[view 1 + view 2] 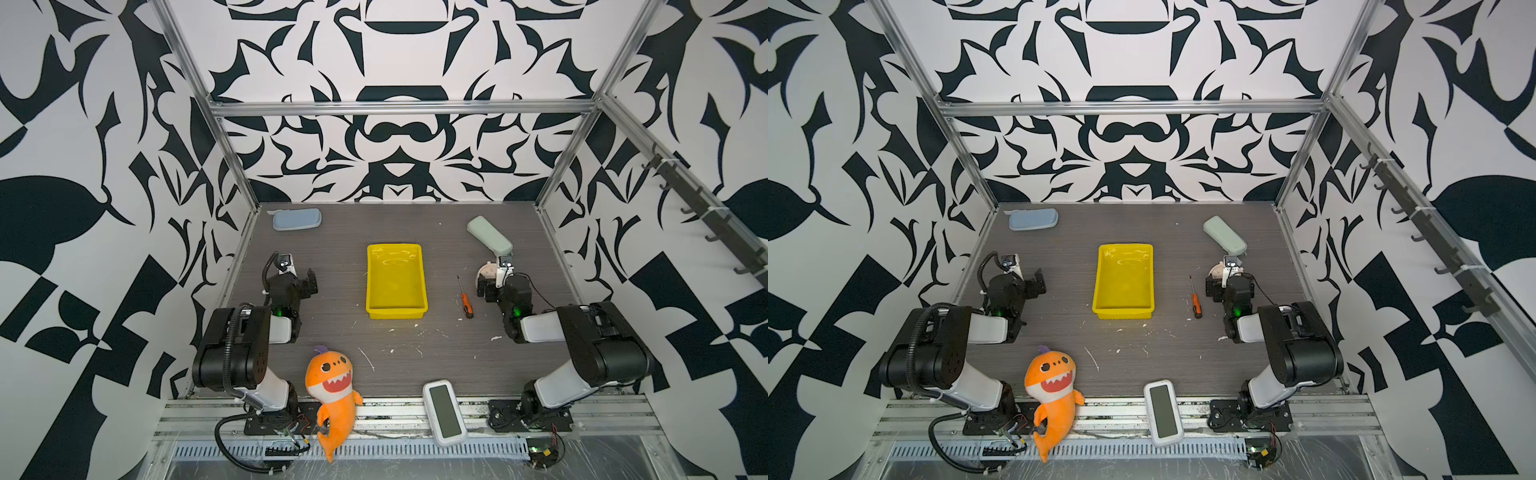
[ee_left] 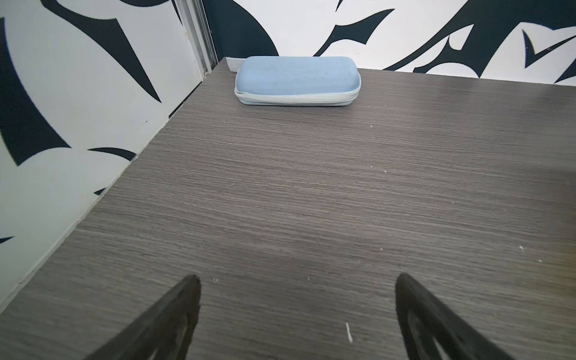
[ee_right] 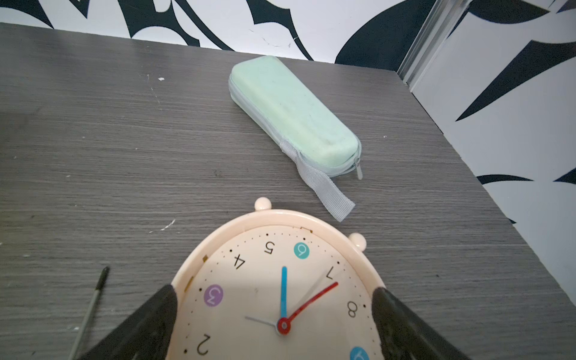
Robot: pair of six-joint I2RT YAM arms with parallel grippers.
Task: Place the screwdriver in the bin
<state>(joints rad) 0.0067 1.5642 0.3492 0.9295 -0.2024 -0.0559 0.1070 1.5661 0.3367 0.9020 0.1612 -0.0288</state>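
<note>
Haven't really started: screwdriver lies on the table between the empty bin and my right gripper. It and the left gripper are spread wide, holding nothing. Grab and drop all left to do.

Both top views look steeply down over the whole table; wrist views face its far corners, low.

Bright even light; glare on bin floor; soft shadows; tool tips blurred in wrist views.
</note>
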